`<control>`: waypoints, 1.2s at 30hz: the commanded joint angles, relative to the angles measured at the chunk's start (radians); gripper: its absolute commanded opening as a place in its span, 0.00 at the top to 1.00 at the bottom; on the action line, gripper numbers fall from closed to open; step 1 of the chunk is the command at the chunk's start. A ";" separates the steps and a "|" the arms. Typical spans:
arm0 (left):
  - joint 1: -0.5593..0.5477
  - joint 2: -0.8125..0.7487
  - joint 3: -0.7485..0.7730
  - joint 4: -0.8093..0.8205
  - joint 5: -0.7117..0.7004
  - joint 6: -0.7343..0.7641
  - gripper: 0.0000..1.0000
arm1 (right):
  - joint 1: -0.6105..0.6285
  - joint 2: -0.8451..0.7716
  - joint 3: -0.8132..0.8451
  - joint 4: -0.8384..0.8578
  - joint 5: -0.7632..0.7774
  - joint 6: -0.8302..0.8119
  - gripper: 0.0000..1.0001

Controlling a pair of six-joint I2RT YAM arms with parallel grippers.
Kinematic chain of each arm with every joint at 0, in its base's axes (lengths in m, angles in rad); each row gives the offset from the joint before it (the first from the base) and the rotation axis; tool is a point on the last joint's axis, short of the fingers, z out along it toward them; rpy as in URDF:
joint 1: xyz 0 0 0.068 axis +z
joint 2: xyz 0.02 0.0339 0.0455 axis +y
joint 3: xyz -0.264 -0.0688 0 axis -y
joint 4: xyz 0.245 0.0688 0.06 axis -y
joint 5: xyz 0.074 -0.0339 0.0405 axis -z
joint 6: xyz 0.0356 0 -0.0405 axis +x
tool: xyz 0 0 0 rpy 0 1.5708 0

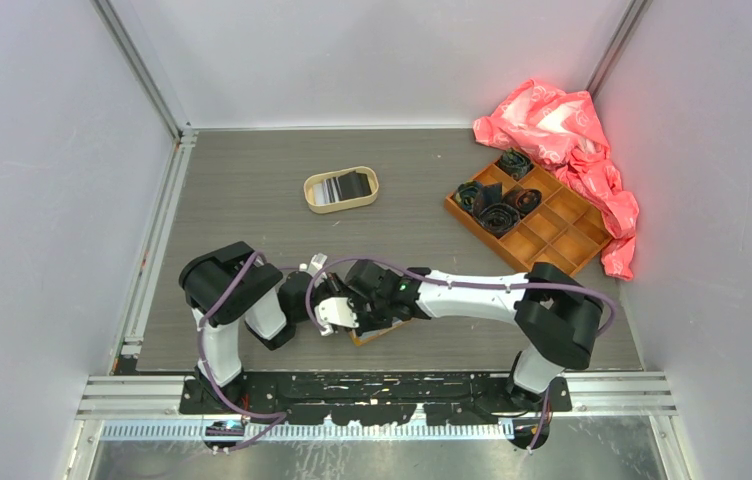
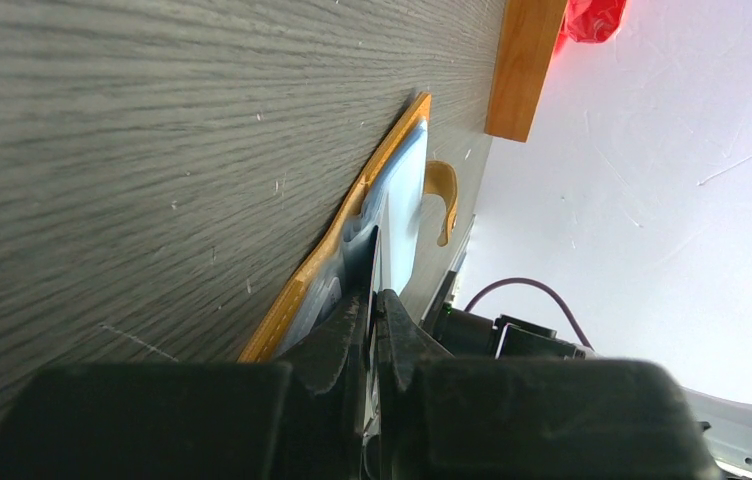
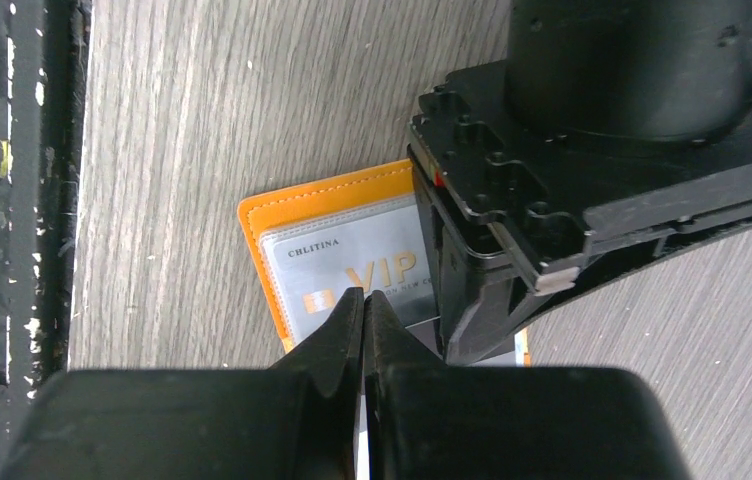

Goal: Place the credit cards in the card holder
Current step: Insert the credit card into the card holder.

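The orange card holder (image 3: 252, 240) lies open on the table near the front edge (image 1: 384, 333). Its clear pocket shows a silver VIP card (image 3: 352, 260). My left gripper (image 2: 376, 292) is shut on a thin pale white-blue credit card (image 2: 407, 190), held edge-on against the holder's pockets (image 2: 322, 260). My right gripper (image 3: 363, 293) is shut, tips on the holder's pocket, with a thin pale leaf between the fingers. Both grippers meet over the holder (image 1: 352, 310). A striped card (image 1: 327, 190) and a black card (image 1: 355, 184) lie in the oval tray.
The oval tan tray (image 1: 307, 190) sits mid-table behind the arms. An orange compartmented box (image 1: 552, 235) with dark rolls stands at the right, a pink bag (image 1: 562, 130) behind it. The left gripper's body (image 3: 572, 180) crowds the right wrist view.
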 commanded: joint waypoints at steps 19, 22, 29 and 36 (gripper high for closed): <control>-0.001 0.028 -0.009 -0.036 0.007 0.022 0.89 | 0.013 0.034 -0.003 0.002 0.152 -0.103 0.97; 0.000 0.027 -0.009 -0.036 0.010 0.022 0.88 | 0.007 0.031 -0.001 -0.007 0.162 -0.111 0.98; 0.002 0.025 -0.010 -0.036 0.010 0.022 0.87 | -0.032 0.011 0.002 -0.036 0.150 -0.117 0.98; 0.005 0.020 -0.010 -0.039 0.013 0.022 0.85 | -0.072 0.007 0.008 -0.057 0.146 -0.120 0.98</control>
